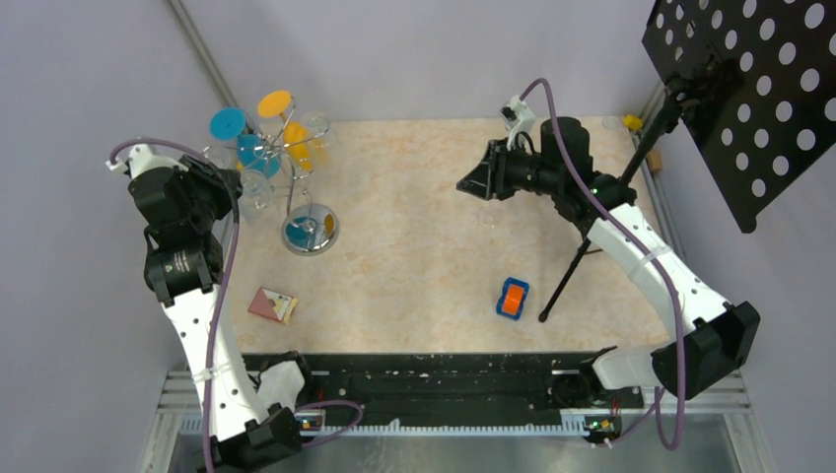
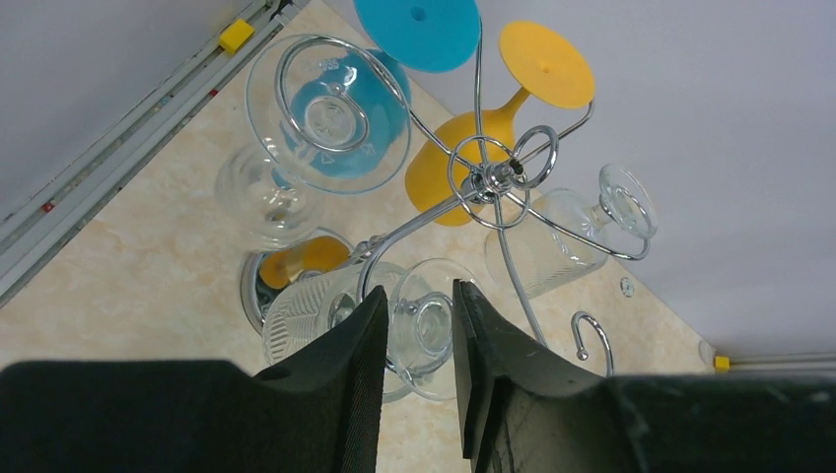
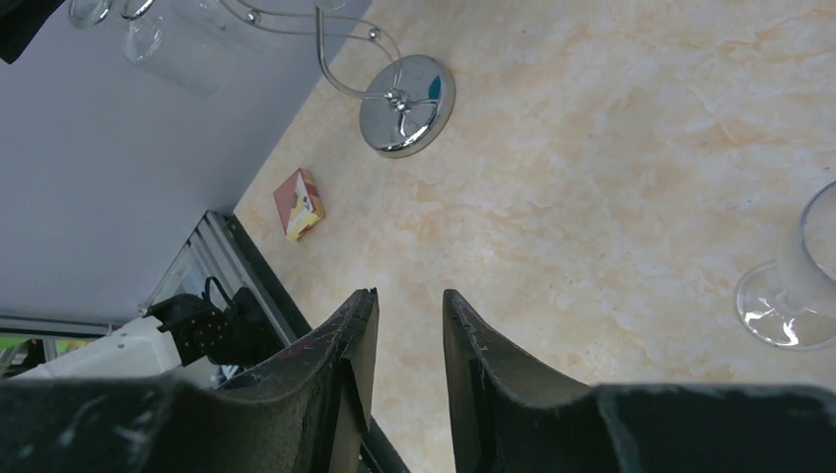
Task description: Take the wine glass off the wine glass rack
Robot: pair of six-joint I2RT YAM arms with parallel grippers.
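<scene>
The silver wire wine glass rack (image 1: 296,172) stands at the back left on its round chrome base (image 1: 311,231). Blue, orange and clear glasses hang upside down from its spiral arms (image 2: 488,177). My left gripper (image 1: 237,185) is at the rack's left side. In the left wrist view it (image 2: 417,288) is open, with the foot of a clear ribbed wine glass (image 2: 431,325) between its fingers; contact is unclear. My right gripper (image 1: 465,184) is open and empty over the middle of the table (image 3: 408,294), far from the rack base (image 3: 406,92).
A clear glass (image 1: 488,215) stands on the table by my right gripper, also in the right wrist view (image 3: 794,286). A black tripod stand (image 1: 592,236) with a perforated plate is at the right. A blue and orange toy (image 1: 512,298) and a small red box (image 1: 272,305) lie near the front.
</scene>
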